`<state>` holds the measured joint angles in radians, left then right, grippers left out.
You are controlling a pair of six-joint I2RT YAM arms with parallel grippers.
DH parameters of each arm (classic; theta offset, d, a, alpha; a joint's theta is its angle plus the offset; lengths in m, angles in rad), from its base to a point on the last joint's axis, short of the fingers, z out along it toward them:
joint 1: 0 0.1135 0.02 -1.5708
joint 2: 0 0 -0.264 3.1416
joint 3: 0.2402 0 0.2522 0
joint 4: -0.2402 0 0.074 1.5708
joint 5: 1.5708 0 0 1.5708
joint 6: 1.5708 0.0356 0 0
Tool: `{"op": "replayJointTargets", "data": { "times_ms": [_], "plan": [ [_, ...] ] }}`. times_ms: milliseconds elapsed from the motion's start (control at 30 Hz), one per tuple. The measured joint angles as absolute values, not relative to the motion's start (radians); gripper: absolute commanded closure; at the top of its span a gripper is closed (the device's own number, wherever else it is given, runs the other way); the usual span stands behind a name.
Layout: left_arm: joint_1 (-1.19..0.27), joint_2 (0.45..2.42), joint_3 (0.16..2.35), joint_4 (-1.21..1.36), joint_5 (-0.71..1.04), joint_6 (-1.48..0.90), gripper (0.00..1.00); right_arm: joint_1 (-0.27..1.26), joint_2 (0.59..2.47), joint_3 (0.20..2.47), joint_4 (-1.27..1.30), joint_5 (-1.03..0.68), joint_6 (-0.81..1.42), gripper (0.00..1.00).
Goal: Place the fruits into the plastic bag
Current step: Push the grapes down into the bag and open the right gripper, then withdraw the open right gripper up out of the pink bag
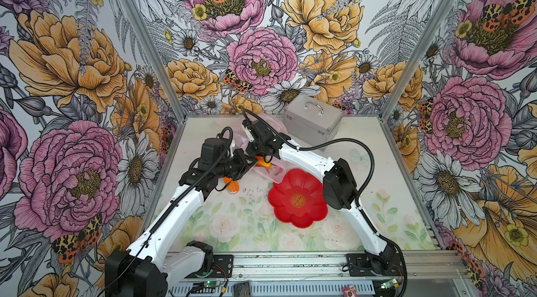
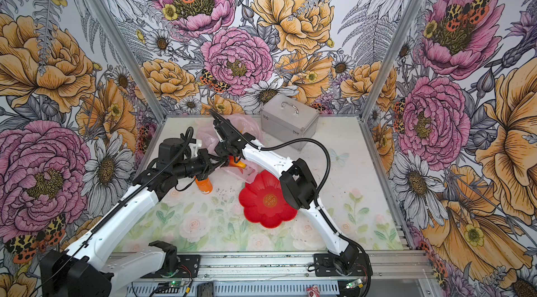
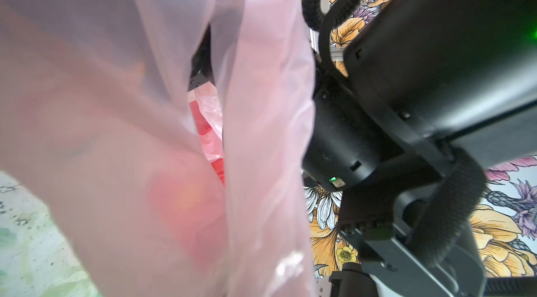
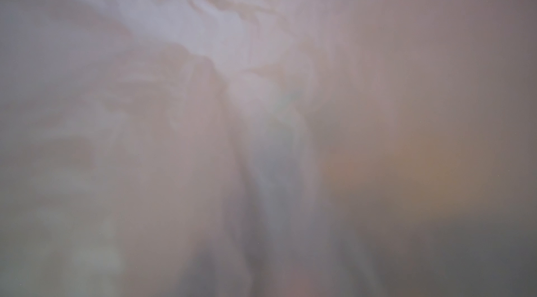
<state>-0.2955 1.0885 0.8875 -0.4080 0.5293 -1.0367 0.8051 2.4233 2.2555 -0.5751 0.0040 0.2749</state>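
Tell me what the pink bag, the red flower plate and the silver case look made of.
The plastic bag: thin translucent pink film, crinkled, glossy. The flower plate: likely moulded plastic, smooth shiny red. The case: seemingly matte aluminium panels with metal edge trim.

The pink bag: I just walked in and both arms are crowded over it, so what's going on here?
The robot is bagging toy fruit. The left gripper, jaws shut, seems to hold up an edge of the plastic bag, while the right gripper reaches into its mouth, just above a yellow-orange fruit. Its jaws are open. The red plate nearby is empty.
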Motion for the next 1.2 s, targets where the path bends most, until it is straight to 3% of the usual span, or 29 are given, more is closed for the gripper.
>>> {"op": "replayJointTargets", "data": {
  "times_ms": [267, 567, 800, 1200],
  "plan": [
    [-0.28, 1.089, 0.888, -0.408, 0.533, -1.037, 1.0, 0.805, 2.423, 2.251, -0.566, -0.002, 0.277, 0.11],
    [-0.242, 1.088, 0.888, -0.409, 0.533, -1.037, 1.0, 0.788, 2.365, 2.16, -0.587, -0.054, 0.281, 0.11],
    [-0.21, 1.072, 0.888, -0.415, 0.533, -1.036, 1.0, 0.752, 2.214, 2.077, -0.617, -0.134, 0.298, 0.11],
    [-0.2, 1.061, 0.873, -0.413, 0.52, -1.021, 1.0, 0.699, 1.929, 1.812, -0.626, -0.471, 0.426, 0.13]
  ]
}}
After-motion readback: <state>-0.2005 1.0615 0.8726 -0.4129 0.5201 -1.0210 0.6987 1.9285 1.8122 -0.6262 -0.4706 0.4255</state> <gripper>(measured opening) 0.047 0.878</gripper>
